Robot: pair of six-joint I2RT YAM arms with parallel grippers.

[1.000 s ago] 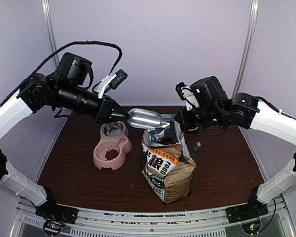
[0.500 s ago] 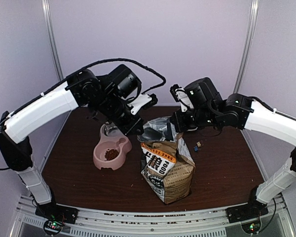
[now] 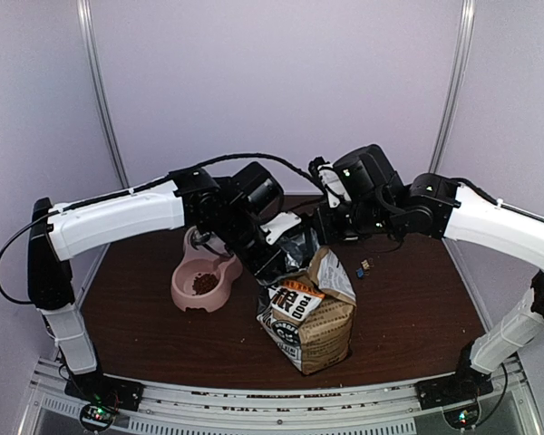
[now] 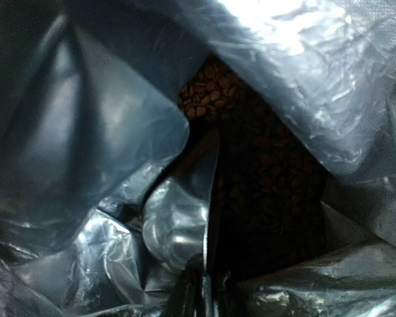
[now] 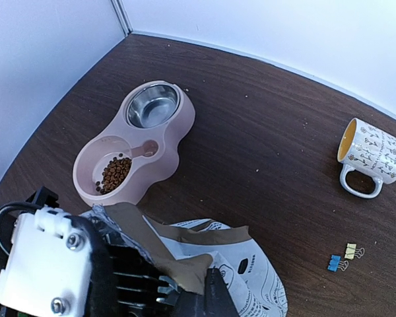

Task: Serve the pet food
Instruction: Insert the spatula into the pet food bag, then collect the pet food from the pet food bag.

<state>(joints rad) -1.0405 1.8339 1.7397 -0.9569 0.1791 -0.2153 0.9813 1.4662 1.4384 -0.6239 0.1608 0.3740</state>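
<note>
The kraft-brown dog-food bag [image 3: 308,308] stands mid-table with its mouth open. My left gripper [image 3: 274,258] reaches down into the mouth. In the left wrist view it [image 4: 204,294] is shut on the thin handle of the silver metal scoop [image 4: 175,224], which lies inside the silver liner beside the pet food [image 4: 208,99], dark brown kibble. My right gripper [image 3: 325,227] is shut on the bag's top edge [image 5: 204,271], holding it up. A small heap of kibble [image 5: 115,173] lies in the pink double bowl [image 5: 178,125], left of the bag.
The pink bowl [image 3: 183,290] has a steel cup [image 5: 152,105] in its far half. A white patterned mug [image 5: 369,155] lies on its side at the right. Small binder clips [image 5: 341,259] lie near it, and show in the top view [image 3: 364,267]. Walls enclose the table.
My left arm swung right and down, taking the scoop from just above the left side of the bag's mouth down into it. The bag's top bent and shifted slightly. My right gripper kept its hold.
</note>
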